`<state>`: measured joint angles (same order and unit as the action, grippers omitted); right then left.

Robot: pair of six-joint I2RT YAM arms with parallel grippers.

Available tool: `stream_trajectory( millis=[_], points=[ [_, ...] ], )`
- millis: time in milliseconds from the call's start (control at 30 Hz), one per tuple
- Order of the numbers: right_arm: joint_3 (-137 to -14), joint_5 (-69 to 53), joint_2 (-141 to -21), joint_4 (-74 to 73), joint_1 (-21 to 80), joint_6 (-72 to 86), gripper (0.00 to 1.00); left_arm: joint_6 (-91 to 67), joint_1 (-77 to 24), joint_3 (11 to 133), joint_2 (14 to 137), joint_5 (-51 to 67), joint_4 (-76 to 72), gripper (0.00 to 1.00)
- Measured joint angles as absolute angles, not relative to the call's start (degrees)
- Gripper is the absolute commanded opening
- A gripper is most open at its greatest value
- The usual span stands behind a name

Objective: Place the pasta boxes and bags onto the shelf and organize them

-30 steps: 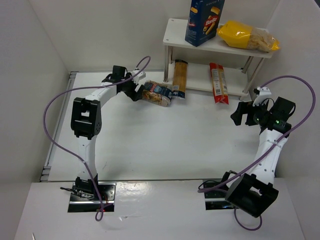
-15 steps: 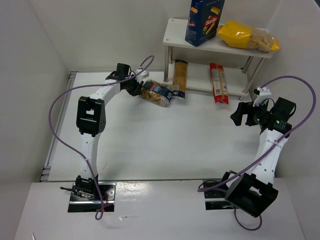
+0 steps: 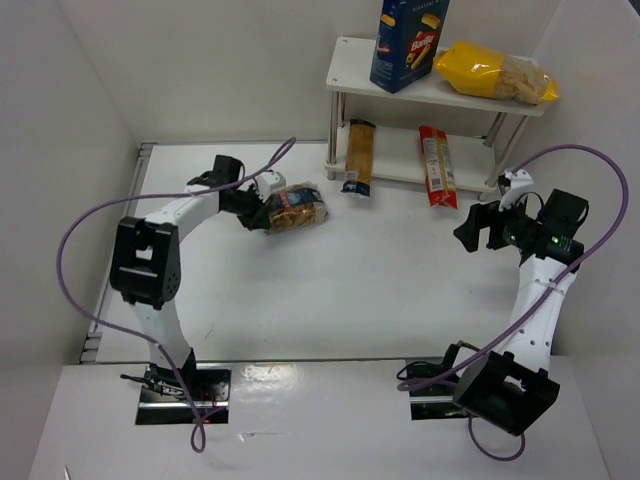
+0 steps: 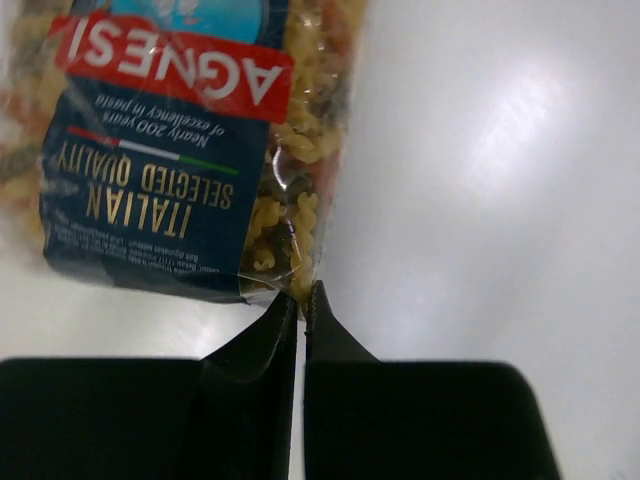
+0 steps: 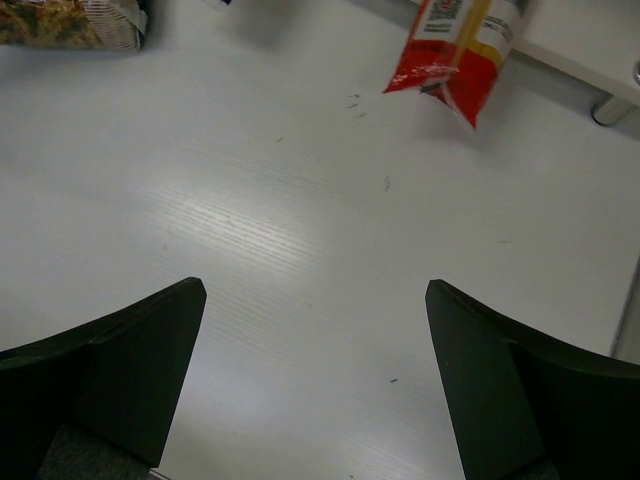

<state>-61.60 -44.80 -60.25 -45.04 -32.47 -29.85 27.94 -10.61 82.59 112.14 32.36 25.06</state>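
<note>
Golden short pasta is seen inside the small clear bag (image 3: 295, 208) with a dark blue label, on which the word AGNESI is printed. The bag is found over the white counter (image 3: 340, 290), to the left of the shelf (image 3: 350, 68) and in front of it, well apart from its legs. The bag's edge is pinched by the left end effector (image 3: 261, 204), and in the left wrist view the two fingers are closed together on the seam of the bag (image 4: 170, 150). It cannot be told whether the bag is lifted or resting on the counter.

The right end effector (image 3: 470, 232) is held wide open above the counter, with nothing between its fingers (image 5: 140, 350). It is kept near the right leg of the shelf.

On the top board the tall blue box (image 3: 408, 40) is stood upright and the yellow bag (image 3: 495, 72) is laid beside it. On the lower board the orange spaghetti pack (image 3: 359, 155) and the red spaghetti pack (image 3: 437, 165) are laid, with their near ends reaching past the front edge.
</note>
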Motion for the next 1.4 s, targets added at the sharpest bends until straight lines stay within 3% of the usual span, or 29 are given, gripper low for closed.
stream_trajectory(
  millis=[333, 633, 1067, 1400],
  points=[
    [-62.22, -45.69, -60.27, -49.41, -23.62, -35.09, 0.99, 31.4, -10.66, 62.17, 86.5, 34.44, 35.53, 0.0],
    [-62.22, -45.15, -60.25, -50.98, -17.52, -37.32, 0.99, 29.3, -11.03, 66.52, 77.69, 37.43, 43.44, 0.0],
    [-62.24, -31.92, -71.46, -50.87, 13.45, -38.44, 0.99, 27.0, -8.99, 70.0, 82.52, 49.01, 47.92, 0.0],
    [-65.49, -11.68, -82.39, -40.4, 39.0, -31.92, 0.99, 27.11, -2.68, 72.31, 93.51, 52.93, 48.56, 0.0]
  ],
)
